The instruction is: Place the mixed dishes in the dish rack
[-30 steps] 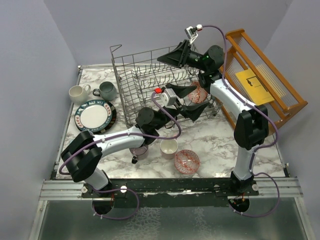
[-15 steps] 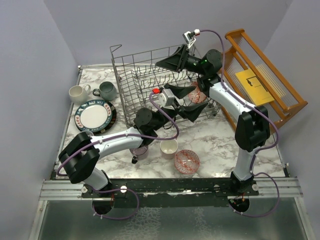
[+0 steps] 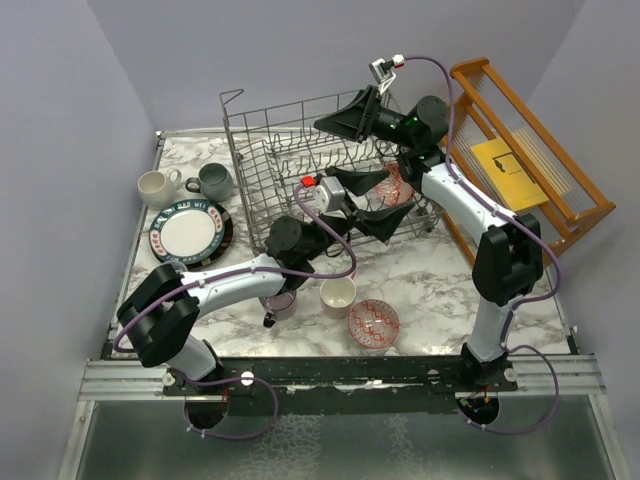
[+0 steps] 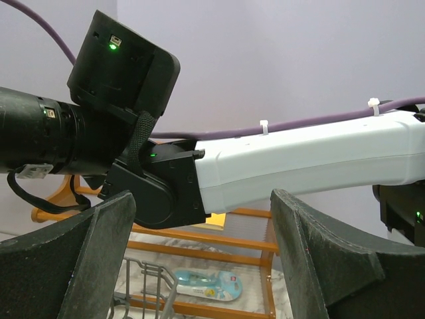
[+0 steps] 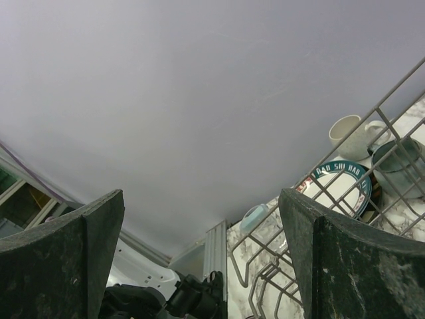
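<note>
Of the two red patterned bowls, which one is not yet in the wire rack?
The bowl on the table at the near edge, right of the cream mug; the other bowl sits inside the rack.

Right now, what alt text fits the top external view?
Left arm and right arm reach over the wire dish rack, jaws open and empty. One patterned bowl sits in it; another bowl, a plate and mugs stand on the table.

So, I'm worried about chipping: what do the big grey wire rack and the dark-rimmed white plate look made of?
Large grey wire dish rack: metal, dull finish, judging by thin stiff rods. Round white plate with dark patterned rim: probably glazed ceramic, smooth surface; plastic can't be excluded.
</note>
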### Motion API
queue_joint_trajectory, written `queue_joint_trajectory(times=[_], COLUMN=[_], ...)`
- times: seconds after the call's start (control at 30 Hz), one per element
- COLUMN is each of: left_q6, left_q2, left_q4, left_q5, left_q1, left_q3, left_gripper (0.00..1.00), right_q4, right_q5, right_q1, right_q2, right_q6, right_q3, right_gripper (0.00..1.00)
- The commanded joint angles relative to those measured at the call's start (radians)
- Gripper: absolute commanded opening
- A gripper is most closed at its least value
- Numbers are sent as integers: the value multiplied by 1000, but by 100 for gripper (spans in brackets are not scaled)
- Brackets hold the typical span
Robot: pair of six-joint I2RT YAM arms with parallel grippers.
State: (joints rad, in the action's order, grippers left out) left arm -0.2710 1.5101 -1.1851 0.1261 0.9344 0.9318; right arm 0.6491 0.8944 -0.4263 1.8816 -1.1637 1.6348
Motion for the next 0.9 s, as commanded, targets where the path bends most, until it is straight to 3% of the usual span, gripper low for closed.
queue_joint_trajectory(times=[0.0,0.87], left_q6=[-2,-15], left_q2=[-8,-10], left_q4=[-59,-77], left_q5=[23,37], left_q1=[-8,-18], left_q3=[-14,-15], left_gripper=[85,85], right_q4=[2,-56], right_q5=[-13,-32], right_q1=[-7,-20], right_q2=[-23,-32], right_q6=[32,64], right_q3=[34,64], right_gripper=[99,99])
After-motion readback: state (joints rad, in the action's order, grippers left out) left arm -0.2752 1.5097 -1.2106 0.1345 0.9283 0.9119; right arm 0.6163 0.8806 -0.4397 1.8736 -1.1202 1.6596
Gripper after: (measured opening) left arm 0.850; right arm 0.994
